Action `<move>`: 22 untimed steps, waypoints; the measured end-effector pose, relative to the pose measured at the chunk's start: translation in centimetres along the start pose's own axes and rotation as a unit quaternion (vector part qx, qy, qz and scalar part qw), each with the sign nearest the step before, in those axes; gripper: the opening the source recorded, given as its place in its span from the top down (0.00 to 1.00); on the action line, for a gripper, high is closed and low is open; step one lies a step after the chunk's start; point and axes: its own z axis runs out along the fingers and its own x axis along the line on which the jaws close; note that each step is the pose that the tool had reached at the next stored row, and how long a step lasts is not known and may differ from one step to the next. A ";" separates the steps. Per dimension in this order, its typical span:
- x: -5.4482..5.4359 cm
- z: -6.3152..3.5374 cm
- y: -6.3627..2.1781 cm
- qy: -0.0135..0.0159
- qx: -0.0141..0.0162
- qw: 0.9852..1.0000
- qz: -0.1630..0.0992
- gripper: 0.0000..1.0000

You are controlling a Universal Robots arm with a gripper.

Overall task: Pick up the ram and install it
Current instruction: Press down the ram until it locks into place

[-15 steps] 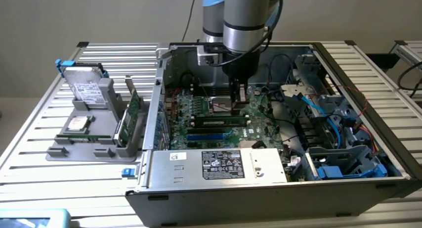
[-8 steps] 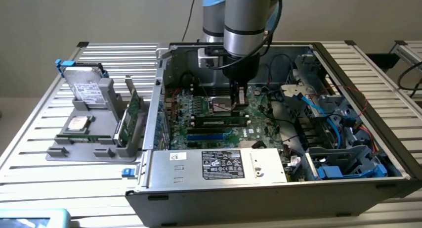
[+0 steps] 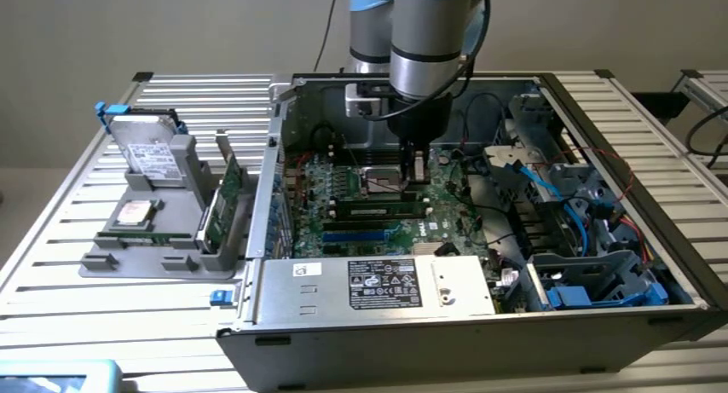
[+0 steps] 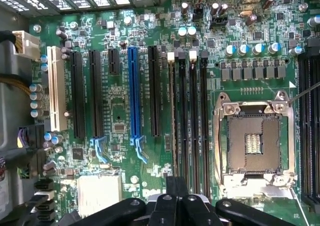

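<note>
Nearest the exterior camera: corner of a pale blue-green box (image 3: 54,378) on the slatted table (image 3: 136,316), then the near wall of the open computer case (image 3: 455,346). Just inside that wall is a silver power supply (image 3: 387,284) with a white label, at 6 o'clock of the gripper (image 3: 418,173). The arm (image 3: 430,35) comes down from 12 o'clock into the case, gripper low over the green motherboard (image 3: 305,207). Fingers (image 4: 176,188) are pressed together, closed, nothing visible between them. Fingertips sit by the CPU socket (image 3: 384,185), at the end of the memory slots (image 4: 189,121) toward the exterior view's right. The ram (image 3: 378,210) is inside the case: a long dark-green stick with pale label patches, standing along the memory slots, at about 7 o'clock of the fingertips and just beside them. Can't tell if the fingers touch it, or if it is fully seated. Blue expansion slots (image 3: 364,236) run parallel at 6 o'clock of the ram. Blue cables (image 3: 557,197) and a grey drive cage (image 3: 592,278) are at 3 to 4 o'clock of the gripper. Outside the case at 9 o'clock, a grey holder (image 3: 114,261) on the table carries an upright silver hard drive (image 3: 150,154), a flat CPU chip (image 3: 135,214) and an upright green expansion card (image 3: 231,193) on the side nearest the case.
</note>
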 end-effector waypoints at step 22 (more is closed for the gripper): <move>-0.1 1.00 -0.01 0.000 0.001 1.000 -0.005 0.89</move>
